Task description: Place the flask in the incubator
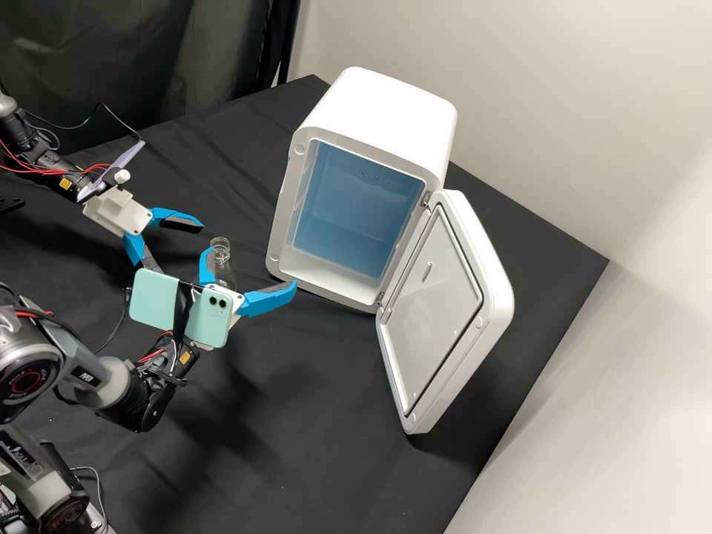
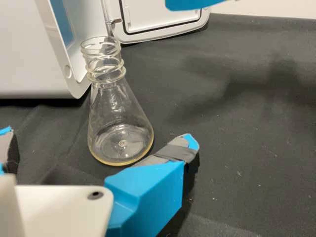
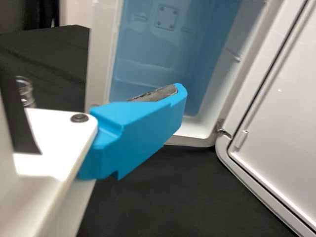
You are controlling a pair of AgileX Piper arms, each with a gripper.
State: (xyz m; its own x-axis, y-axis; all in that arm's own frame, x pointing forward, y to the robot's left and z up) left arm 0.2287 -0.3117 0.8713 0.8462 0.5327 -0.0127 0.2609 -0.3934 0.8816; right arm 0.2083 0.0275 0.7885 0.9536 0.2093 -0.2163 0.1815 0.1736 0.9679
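The left claw (image 1: 176,245) hangs low over the black cloth-covered counter (image 1: 297,415) with its two bright blue fingers (image 2: 163,182) spread apart and holding nothing. A clear glass conical flask (image 2: 118,118) stands upright on the counter just ahead of this claw. It sits roughly level with the fingertips and in line with the gap between them. Whether either finger touches the glass is hard to judge, but it looks free.

The right claw (image 1: 241,285) is just beyond the left one, also open wide and empty. The flask (image 1: 221,259) sits close beside one of its fingers, on the side away from the door. Its other finger (image 3: 138,123) points at the lower front edge of the white box-shaped incubator with a pale blue interior (image 1: 386,111). That fingertip lies near the rim without entering the chamber.

The incubator stands straight ahead of the right claw. Its white door (image 1: 437,304) is swung fully open on the far side of that claw from the flask. A mint-green phone (image 1: 185,304) is strapped just behind the right claw.
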